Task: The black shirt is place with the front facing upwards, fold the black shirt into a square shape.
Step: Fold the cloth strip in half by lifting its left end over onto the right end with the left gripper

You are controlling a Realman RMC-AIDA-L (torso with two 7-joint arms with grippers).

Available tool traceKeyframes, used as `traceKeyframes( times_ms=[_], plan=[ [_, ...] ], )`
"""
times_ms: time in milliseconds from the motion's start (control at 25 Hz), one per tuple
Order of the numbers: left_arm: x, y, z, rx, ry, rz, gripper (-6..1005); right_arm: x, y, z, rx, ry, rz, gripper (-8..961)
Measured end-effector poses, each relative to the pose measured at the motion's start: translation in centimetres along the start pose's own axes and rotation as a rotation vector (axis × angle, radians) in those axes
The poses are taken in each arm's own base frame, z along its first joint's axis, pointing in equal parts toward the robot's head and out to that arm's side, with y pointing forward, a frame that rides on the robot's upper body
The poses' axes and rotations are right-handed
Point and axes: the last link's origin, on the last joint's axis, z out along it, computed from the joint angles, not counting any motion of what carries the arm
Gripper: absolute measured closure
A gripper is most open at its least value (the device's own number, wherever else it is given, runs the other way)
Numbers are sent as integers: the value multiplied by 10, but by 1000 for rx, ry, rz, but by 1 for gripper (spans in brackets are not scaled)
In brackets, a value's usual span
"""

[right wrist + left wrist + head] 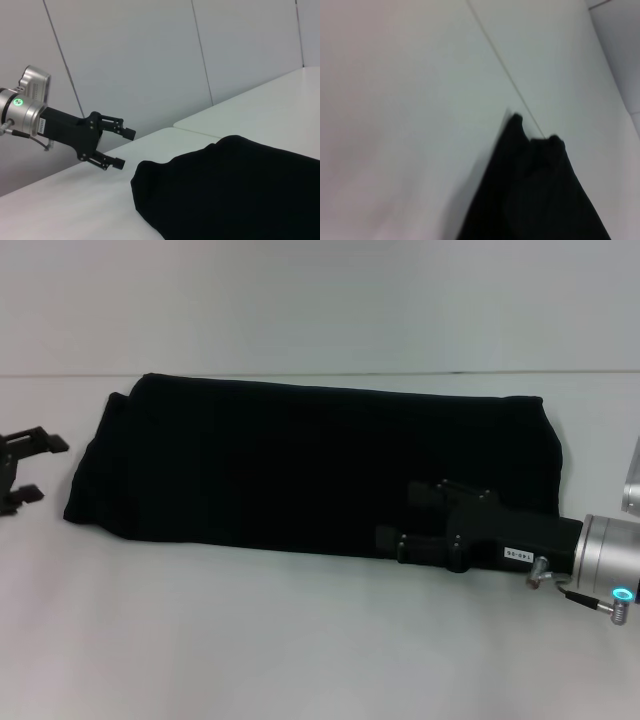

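Right claw (pixel 400 522) spread above folded black shirt (pixel 300 460).

Bits of print in sight: a small white label on the black housing of each of my grippers, carrying a few dark characters too tiny for me to read. The folded black cloth shirt (pixel 300 460) shows me no lettering here.

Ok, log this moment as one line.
black shirt: folded strip on table | left gripper: open, beside shirt | right gripper: open, over shirt
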Motion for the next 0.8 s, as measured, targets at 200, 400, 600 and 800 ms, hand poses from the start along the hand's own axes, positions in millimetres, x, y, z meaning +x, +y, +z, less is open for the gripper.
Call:
traceKeyframes(
  times_ms=[200,400,600,800],
  plan=[
    [2,12,11,-7,6,209,150,-2,0,2,-5,0,-4,6],
    [-5,17,21,11,-54,352,152,-2,0,2,-3,0,-2,6],
    [-8,12,24,43,-52,395,156,-2,0,2,-3,1,1,6],
    [-6,7,25,64,-21,387,160,-2,0,2,-3,1,3,7]
  ],
)
